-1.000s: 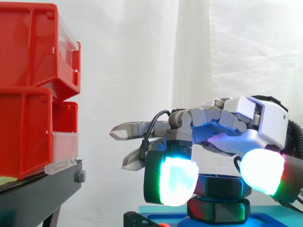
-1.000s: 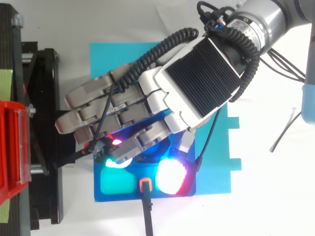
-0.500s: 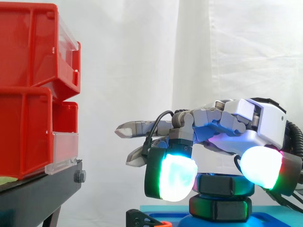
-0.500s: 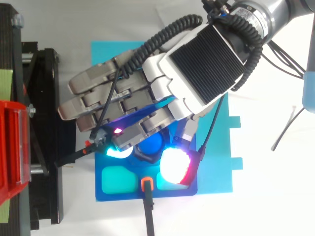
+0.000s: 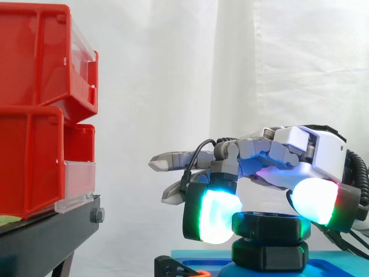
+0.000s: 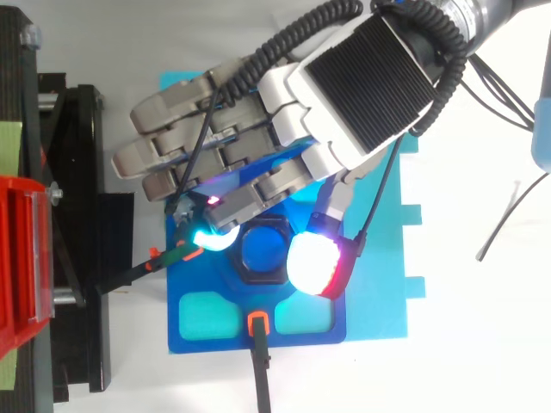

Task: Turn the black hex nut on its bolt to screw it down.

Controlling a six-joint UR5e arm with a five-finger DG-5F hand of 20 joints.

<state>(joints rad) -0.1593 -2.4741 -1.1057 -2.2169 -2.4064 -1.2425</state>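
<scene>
black hex nut (image 6: 260, 276): far edge under hand (image 6: 362, 95) | red bins (image 5: 34, 57): cut by left edge

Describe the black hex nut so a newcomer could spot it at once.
Start at the dark blue plate on the light blue mat. At its middle, the black hex nut sits between the hand's glowing fingers. It is the upper of two six-sided black rings, with a round blue bolt end inside.
</scene>
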